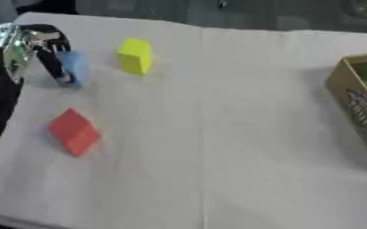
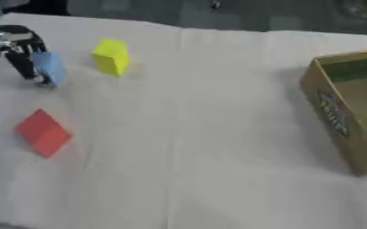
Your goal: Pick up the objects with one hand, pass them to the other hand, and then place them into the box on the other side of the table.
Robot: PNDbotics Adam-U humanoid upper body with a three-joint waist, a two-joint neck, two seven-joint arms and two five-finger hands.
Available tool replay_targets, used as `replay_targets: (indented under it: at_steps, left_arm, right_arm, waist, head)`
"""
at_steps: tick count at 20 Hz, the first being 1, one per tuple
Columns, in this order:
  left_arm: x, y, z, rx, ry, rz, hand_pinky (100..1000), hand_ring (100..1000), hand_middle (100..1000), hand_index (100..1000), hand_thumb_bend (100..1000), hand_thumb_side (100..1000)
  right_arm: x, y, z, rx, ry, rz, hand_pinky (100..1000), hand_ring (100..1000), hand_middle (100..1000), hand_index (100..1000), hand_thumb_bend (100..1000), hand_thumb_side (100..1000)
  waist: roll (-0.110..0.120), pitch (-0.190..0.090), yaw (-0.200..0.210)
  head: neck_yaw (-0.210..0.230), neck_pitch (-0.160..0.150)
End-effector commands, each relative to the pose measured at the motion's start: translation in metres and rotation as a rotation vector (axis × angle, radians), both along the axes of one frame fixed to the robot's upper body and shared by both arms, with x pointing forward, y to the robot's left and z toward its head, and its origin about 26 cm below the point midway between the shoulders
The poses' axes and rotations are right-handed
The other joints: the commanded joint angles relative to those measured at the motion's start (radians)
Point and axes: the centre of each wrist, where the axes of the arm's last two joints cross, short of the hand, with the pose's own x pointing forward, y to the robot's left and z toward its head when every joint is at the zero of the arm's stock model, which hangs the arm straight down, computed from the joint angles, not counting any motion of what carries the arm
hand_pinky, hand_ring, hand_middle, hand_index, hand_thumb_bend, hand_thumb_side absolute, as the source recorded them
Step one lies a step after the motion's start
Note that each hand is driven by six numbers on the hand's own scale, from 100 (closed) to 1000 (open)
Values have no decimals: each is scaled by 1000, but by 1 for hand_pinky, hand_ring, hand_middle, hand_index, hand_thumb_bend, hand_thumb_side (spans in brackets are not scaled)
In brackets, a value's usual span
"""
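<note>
While the left robot hand (image 1: pixel 49 53) curls its fingers around the blue block (image 1: pixel 74 67) at the bench's (image 1: pixel 218 156) far-left corner, the box (image 2: pixel 335 112) sits well apart on the right. The right robot hand is unseen. Yellow block (image 1: pixel 136 56) and red block (image 1: pixel 74 132) lie nearby.

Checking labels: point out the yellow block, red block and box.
yellow block (image 1: pixel 136 56): left eye view, on its front face.
red block (image 1: pixel 74 132): left eye view, middle of its top face.
box (image 2: pixel 333 114): right eye view, on its printed outer side wall.
</note>
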Motion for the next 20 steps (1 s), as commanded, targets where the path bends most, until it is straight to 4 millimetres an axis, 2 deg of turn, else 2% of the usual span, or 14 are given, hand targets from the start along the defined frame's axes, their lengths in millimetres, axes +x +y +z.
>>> replay_targets:
  at_steps: [1,7,14,17,20]
  left_arm:
    - [-5,4,31,-19,-85,-20,726,649,520,587,313,100]
    - [-19,5,62,-57,-226,-144,702,627,492,563,267,100]
    - [-49,-7,98,-119,-345,-334,695,627,487,561,248,100]
    - [-63,-8,107,-136,-378,-394,691,629,486,564,242,100]
    - [-76,-9,108,-180,-400,-463,681,630,480,564,207,100]
  right_arm:
    - [-1,-2,9,-28,-17,0,1000,766,774,793,100,609]
    - [-2,-3,9,-31,-16,-5,1000,766,774,794,100,608]
    - [-3,-4,9,-35,-14,-11,1000,766,774,794,100,607]
    - [-3,-4,10,-36,-15,-13,1000,766,774,794,100,606]
    - [-3,-5,11,-38,-17,-13,1000,767,774,794,100,605]
  waist:
    - [-11,-8,1]
    - [-7,-11,8]
    - [-3,-15,15]
    - [0,-16,17]
    - [4,-17,18]
  head:
    - [3,-1]
    - [-5,4]
    - [-20,7]
    - [-23,4]
    - [-27,0]
